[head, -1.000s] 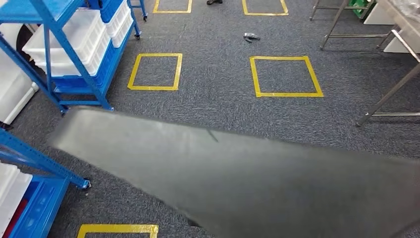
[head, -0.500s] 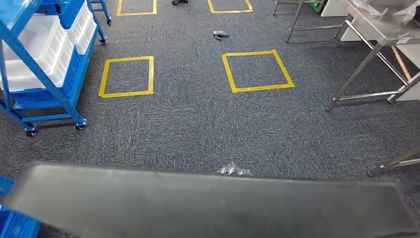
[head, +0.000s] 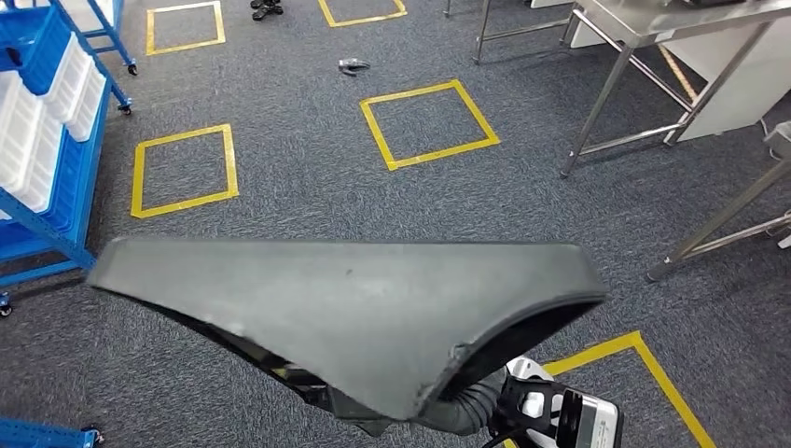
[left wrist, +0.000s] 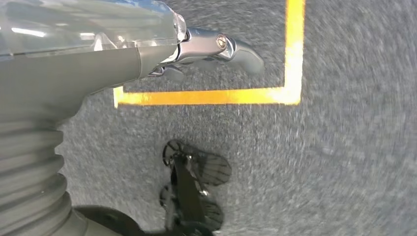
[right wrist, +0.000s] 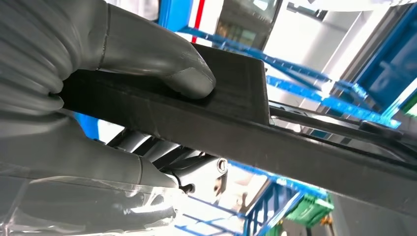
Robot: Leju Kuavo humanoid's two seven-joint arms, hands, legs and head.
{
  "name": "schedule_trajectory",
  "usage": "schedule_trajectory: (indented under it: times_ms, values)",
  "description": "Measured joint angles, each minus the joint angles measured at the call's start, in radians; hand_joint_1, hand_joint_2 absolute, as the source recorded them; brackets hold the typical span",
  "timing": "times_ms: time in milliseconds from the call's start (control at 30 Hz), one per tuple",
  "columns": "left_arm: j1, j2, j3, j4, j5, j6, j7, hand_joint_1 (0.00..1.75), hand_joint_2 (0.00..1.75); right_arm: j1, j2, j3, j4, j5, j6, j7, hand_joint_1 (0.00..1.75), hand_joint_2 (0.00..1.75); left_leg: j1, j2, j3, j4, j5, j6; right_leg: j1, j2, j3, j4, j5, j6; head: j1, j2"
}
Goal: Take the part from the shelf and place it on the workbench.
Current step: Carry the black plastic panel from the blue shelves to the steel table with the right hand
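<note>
We see the part (head: 354, 317), a large dark grey curved panel, carried low across the head view above the grey carpet (head: 308, 196). In the right wrist view the right robot hand (right wrist: 98, 98) is grasping it: the thick grey thumb (right wrist: 167, 64) presses on the flat face of the part (right wrist: 236, 118) near its edge, and the other fingers (right wrist: 196, 174) curl against its far side, so the panel is clamped between them and runs away from the robot hand toward the blue shelf frame (right wrist: 295, 73) behind it.

In the left wrist view the left robot hand (left wrist: 196, 49) hangs over the carpet, clear of the part; its fingers (left wrist: 236, 49) are held together and slightly curled, holding nothing, and a yellow tape corner (left wrist: 275, 93) lies on the floor just beyond them.

Ahead of the carried part, yellow tape squares (head: 429, 123) mark the carpet. The steel bench (head: 672, 19) stands well apart from the right robot hand, forward and to its right. The blue shelf (head: 42, 121) with white bins stands forward on the left side.
</note>
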Motion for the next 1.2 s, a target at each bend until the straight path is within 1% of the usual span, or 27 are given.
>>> schedule_trajectory:
  times_ms: [33, 67, 100, 133, 167, 200, 267, 300, 333, 567, 633, 667, 700, 733, 767, 800, 833, 867, 900, 933, 967, 1033, 1067, 1100, 1133, 1167, 1200]
  values:
    - [0.002, 0.0, 0.002, 0.0, 0.0, 0.0, -0.001, 0.0, 1.75, -0.003, 0.0, 0.0, 0.007, -0.002, -0.001, 0.001, 1.68, 1.75, 0.001, -0.013, -0.034, 0.067, -0.03, -0.002, 0.0, 0.012, -0.001, 0.001, 0.0, -0.003, -0.001, 0.0]
    - [0.005, 0.0, 0.004, 0.0, 0.001, 0.0, -0.001, 0.0, 1.75, -0.003, 0.001, 0.0, 0.013, -0.004, -0.003, 0.002, 1.68, 1.75, 0.001, -0.017, -0.063, 0.122, -0.047, -0.004, 0.0, 0.026, -0.001, 0.003, -0.001, -0.003, -0.001, 0.0]
    - [0.008, 0.0, 0.005, 0.0, 0.002, 0.0, -0.002, 0.0, 1.75, -0.003, 0.001, 0.0, 0.016, -0.005, -0.005, 0.003, 1.68, 1.75, 0.001, -0.018, -0.079, 0.146, -0.045, -0.006, 0.0, 0.04, -0.001, 0.005, -0.002, -0.003, -0.001, 0.0]
    - [0.009, 0.0, 0.007, 0.0, 0.002, 0.0, -0.002, 0.0, 1.75, -0.003, 0.001, 0.0, 0.018, -0.006, -0.006, 0.004, 1.68, 1.75, 0.002, -0.019, -0.078, 0.132, -0.023, -0.007, -0.001, 0.055, -0.001, 0.008, -0.003, -0.002, -0.001, 0.0]
    - [0.01, 0.0, 0.007, 0.0, 0.002, 0.0, -0.003, 0.0, 1.75, -0.003, 0.001, 0.0, 0.019, -0.006, -0.008, 0.005, 1.68, 1.75, 0.003, -0.024, -0.059, 0.084, 0.014, -0.007, -0.002, 0.069, -0.001, 0.012, -0.005, 0.001, -0.001, 0.0]
    - [0.01, 0.001, 0.008, 0.0, 0.003, 0.0, -0.003, 0.0, 1.75, -0.003, 0.001, 0.0, 0.019, -0.007, -0.009, 0.006, 1.68, 1.75, 0.006, -0.043, -0.031, 0.017, 0.049, -0.008, -0.004, 0.082, -0.001, 0.017, -0.009, 0.005, -0.001, 0.0]
    - [0.01, 0.001, 0.008, 0.0, 0.003, 0.0, -0.005, 0.0, 1.75, -0.004, 0.001, -0.001, 0.019, -0.006, -0.016, 0.008, 1.68, 1.75, 0.012, -0.091, 0.012, -0.085, 0.086, -0.006, -0.006, 0.106, -0.009, 0.029, -0.013, 0.015, -0.001, 0.0]
    - [0.01, 0.001, 0.008, 0.0, 0.003, 0.0, -0.005, 0.0, 1.75, -0.003, 0.001, -0.002, 0.018, -0.006, -0.02, 0.009, 1.68, 1.75, 0.012, -0.109, 0.021, -0.106, 0.087, -0.004, -0.008, 0.116, -0.014, 0.033, -0.014, 0.02, -0.001, 0.0]
    - [0.01, 0.001, 0.008, 0.0, 0.003, 0.0, -0.006, 0.0, 1.75, -0.003, 0.001, -0.003, 0.018, -0.005, -0.022, 0.009, 1.68, 1.75, 0.011, -0.112, 0.022, -0.11, 0.086, -0.002, -0.009, 0.123, -0.019, 0.035, -0.013, 0.024, -0.001, 0.0]
    - [0.01, 0.001, 0.008, 0.0, 0.003, 0.0, -0.006, 0.0, 1.75, -0.002, 0.001, -0.005, 0.018, -0.005, -0.025, 0.009, 1.68, 1.75, 0.008, -0.104, 0.022, -0.107, 0.085, 0.002, -0.011, 0.131, -0.021, 0.031, -0.01, 0.029, -0.001, 0.0]
    - [0.009, 0.002, 0.009, 0.0, 0.003, 0.0, -0.006, 0.0, 1.75, -0.001, 0.0, -0.01, 0.017, -0.005, -0.026, 0.009, 1.68, 1.75, 0.008, -0.094, 0.024, -0.11, 0.087, 0.008, -0.011, 0.141, -0.022, 0.028, -0.008, 0.035, -0.002, 0.0]
    - [0.009, 0.002, 0.009, 0.0, 0.003, 0.0, -0.006, 0.0, 1.75, -0.001, 0.0, -0.017, 0.016, -0.005, -0.027, 0.007, 1.68, 1.75, 0.009, -0.076, 0.027, -0.115, 0.089, 0.016, -0.011, 0.113, -0.043, 0.07, -0.031, 0.042, 0.0, 0.0]
    - [0.009, 0.003, 0.009, 0.0, 0.004, 0.0, -0.005, 0.0, 1.75, 0.004, 0.0, -0.029, 0.015, -0.005, -0.027, 0.002, 1.68, 1.75, 0.009, -0.043, 0.032, -0.121, 0.088, 0.023, -0.013, 0.08, -0.07, 0.12, -0.044, 0.049, 0.002, 0.0]
    - [0.01, 0.003, 0.009, 0.0, 0.005, 0.001, -0.005, 0.0, 1.75, 0.009, -0.001, -0.039, 0.015, -0.003, -0.027, -0.005, 1.68, 1.75, 0.009, -0.01, 0.039, -0.126, 0.086, 0.029, -0.014, 0.041, -0.085, 0.149, -0.046, 0.054, 0.004, 0.0]
    - [0.01, 0.003, 0.009, 0.0, 0.007, 0.001, -0.005, 0.0, 1.75, 0.014, -0.002, -0.05, 0.014, -0.001, -0.027, -0.012, 1.68, 1.75, 0.008, 0.024, 0.047, -0.129, 0.081, 0.031, -0.014, -0.011, -0.087, 0.153, -0.041, 0.056, 0.007, 0.0]
    - [0.011, 0.003, 0.009, 0.0, 0.008, 0.001, -0.005, 0.0, 1.75, 0.018, -0.002, -0.055, 0.015, 0.002, -0.029, -0.019, 1.68, 1.75, 0.006, 0.046, 0.053, -0.129, 0.075, 0.027, -0.01, -0.037, -0.067, 0.11, -0.017, 0.052, 0.007, 0.0]
    - [0.01, 0.003, 0.009, 0.0, 0.01, 0.001, -0.005, 0.0, 1.75, 0.018, -0.002, -0.056, 0.014, 0.005, -0.03, -0.022, 1.68, 1.75, 0.004, 0.055, 0.057, -0.129, 0.071, 0.023, -0.004, -0.054, -0.04, 0.057, -0.002, 0.046, 0.007, 0.0]
    - [0.01, 0.003, 0.009, 0.0, 0.011, 0.0, -0.006, 0.0, 1.75, 0.019, -0.002, -0.056, 0.013, 0.01, -0.032, -0.025, 1.68, 1.75, 0.003, 0.065, 0.061, -0.129, 0.068, 0.017, 0.001, -0.064, -0.026, 0.028, 0.002, 0.04, 0.006, 0.0]
    - [0.009, 0.003, 0.009, 0.0, 0.011, 0.0, -0.008, 0.0, 1.75, 0.022, -0.002, -0.056, 0.011, 0.014, -0.035, -0.027, 1.68, 1.75, 0.001, 0.073, 0.064, -0.131, 0.066, 0.012, 0.006, -0.062, -0.026, 0.024, -0.002, 0.035, 0.006, 0.0]
    - [0.007, 0.003, 0.009, 0.0, 0.012, -0.001, -0.009, 0.0, 1.75, 0.027, -0.003, -0.056, 0.008, 0.018, -0.037, -0.029, 1.68, 1.75, 0.0, 0.083, 0.069, -0.133, 0.063, 0.007, 0.006, -0.049, -0.026, 0.021, -0.001, 0.03, 0.006, 0.0]
    - [0.005, 0.003, 0.01, 0.0, 0.012, -0.002, -0.011, 0.0, 1.75, 0.033, -0.003, -0.056, 0.003, 0.023, -0.039, -0.031, 1.68, 1.75, 0.001, 0.082, 0.073, -0.133, 0.059, 0.002, 0.003, -0.037, -0.023, 0.017, 0.0, 0.026, 0.006, 0.0]
    - [0.004, 0.004, 0.01, -0.001, 0.011, -0.004, -0.014, 0.0, 1.75, 0.041, -0.003, -0.056, -0.007, 0.031, -0.042, -0.032, 1.68, 1.75, 0.004, 0.042, 0.062, -0.091, 0.028, -0.005, -0.004, -0.016, -0.014, 0.005, 0.004, 0.014, 0.004, 0.0]
    - [0.005, 0.005, 0.009, -0.001, 0.011, -0.005, -0.015, 0.0, 1.75, 0.044, -0.002, -0.056, -0.01, 0.034, -0.042, -0.033, 1.68, 1.75, 0.006, 0.014, 0.039, -0.04, -0.001, -0.007, -0.008, -0.006, -0.01, 0.002, 0.005, 0.01, 0.003, 0.0]
    - [0.008, 0.005, 0.009, -0.001, 0.011, -0.006, -0.016, 0.0, 1.75, 0.045, -0.002, -0.056, -0.011, 0.036, -0.042, -0.033, 1.68, 1.75, 0.007, -0.005, 0.006, 0.027, -0.032, -0.007, -0.008, 0.005, -0.009, 0.002, 0.004, 0.006, 0.002, 0.0]
    - [0.011, 0.005, 0.009, -0.001, 0.01, -0.006, -0.017, 0.0, 1.75, 0.049, -0.002, -0.056, -0.012, 0.037, -0.042, -0.033, 1.68, 1.75, 0.007, -0.013, -0.03, 0.093, -0.056, -0.009, -0.008, 0.018, -0.009, 0.003, 0.004, 0.004, 0.0, 0.0]
    - [0.013, 0.005, 0.009, -0.001, 0.01, -0.006, -0.017, 0.0, 1.75, 0.052, -0.002, -0.056, -0.012, 0.038, -0.042, -0.033, 1.68, 1.75, 0.007, -0.017, -0.057, 0.138, -0.064, -0.01, -0.007, 0.032, -0.008, 0.004, 0.003, 0.004, 0.0, 0.0]
    - [0.015, 0.006, 0.01, -0.001, 0.01, -0.006, -0.018, 0.0, 1.75, 0.055, -0.002, -0.056, -0.012, 0.038, -0.042, -0.032, 1.68, 1.75, 0.007, -0.018, -0.071, 0.149, -0.051, -0.011, -0.007, 0.047, -0.007, 0.006, 0.002, 0.004, 0.0, 0.0]
